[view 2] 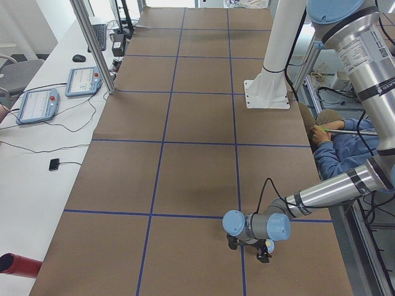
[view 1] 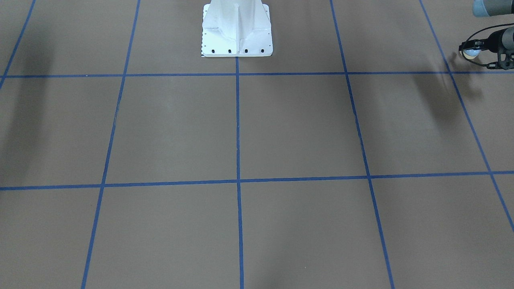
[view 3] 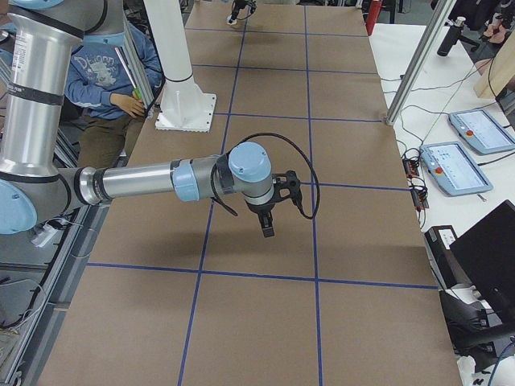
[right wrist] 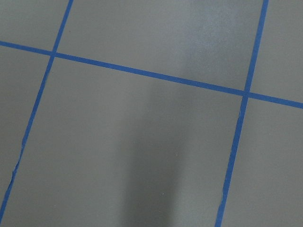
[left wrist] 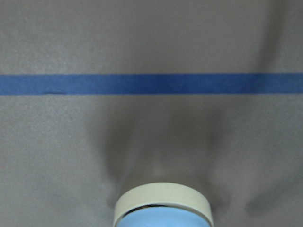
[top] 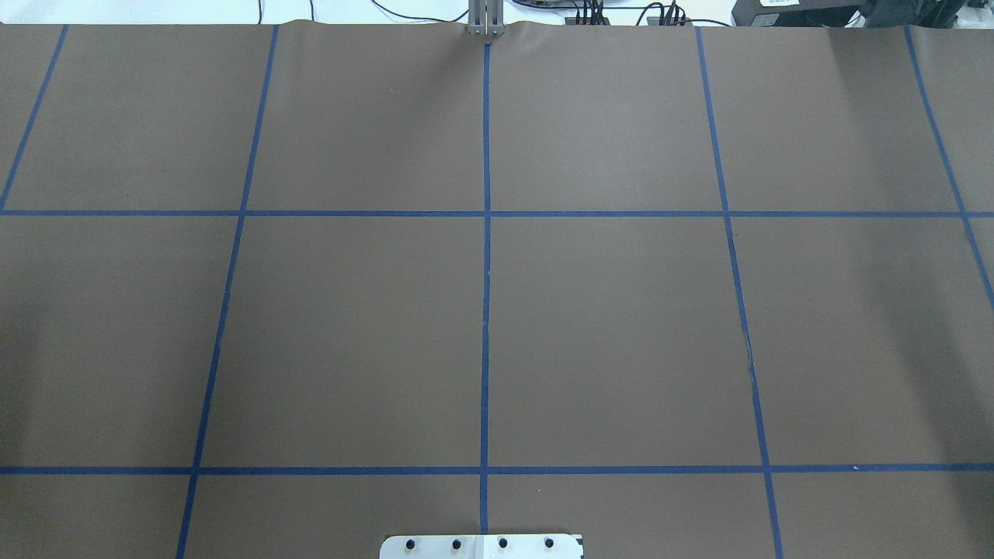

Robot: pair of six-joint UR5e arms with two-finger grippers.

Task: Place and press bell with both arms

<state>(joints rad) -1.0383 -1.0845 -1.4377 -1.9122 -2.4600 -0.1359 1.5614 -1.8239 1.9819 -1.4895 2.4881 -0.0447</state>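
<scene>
Bell sits at my open left pincer, on the table at its left end, ready to grip; right pincer hovers mid-table, open

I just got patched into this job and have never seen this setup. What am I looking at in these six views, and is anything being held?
These are two grey robot arms bolted beside a white pedestal, working over a brown table marked with blue tape squares. Two views look down on the table, one from the operators' side and one from behind the robot. Two look along it from each end, and one camera rides on each wrist.

The left gripper is at the table's left end, open just over the bell, a small light-blue dome. The left wrist view shows its cream ring on the table.

The right gripper hangs over the middle of the table's right part, with nothing seen in it. It is open.
</scene>
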